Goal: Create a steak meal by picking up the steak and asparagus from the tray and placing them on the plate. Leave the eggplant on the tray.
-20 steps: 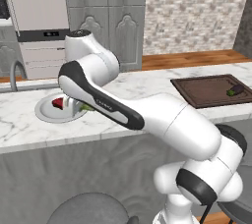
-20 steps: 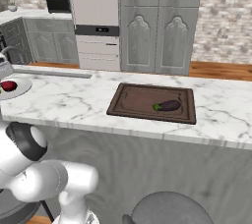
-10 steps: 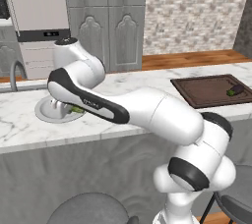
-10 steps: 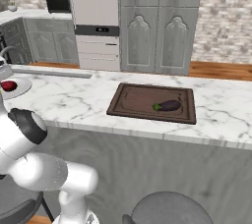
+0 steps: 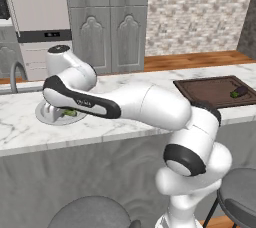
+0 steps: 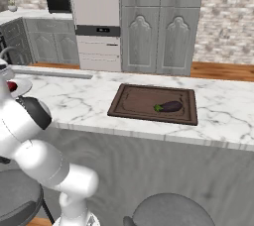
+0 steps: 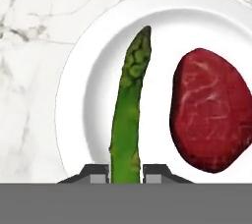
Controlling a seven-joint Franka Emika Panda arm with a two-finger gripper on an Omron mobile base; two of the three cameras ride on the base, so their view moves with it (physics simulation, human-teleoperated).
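- The gripper hangs over the plate and is clenched on the asparagus: the butt end of the stalk sits between the two finger tips, which stand close against it on either side.
- The stalk's long axis runs straight ahead of the gripper, from the fingers to its tip, which points toward the far rim of the plate. All of it that shows lies over the plate.
- Whether the stalk already rests on the plate or hangs just above it I cannot tell from the hand view; it looks low and near flat.
- The steak lies on the plate just to the right of the stalk in the hand view, apart from it, with a strip of bare plate between them.
- In the left base view the arm reaches far to the left along the counter, and a bit of green shows under the wrist at the plate's edge.
- The tray sits well away from the gripper, far along the counter toward the right, and holds the eggplant alone.
- My judgement: the steak's part is done and the asparagus is at its drop point. The next move calls for parting the fingers and lifting straight up off the stalk, so it does not get dragged onto the steak or off the rim.
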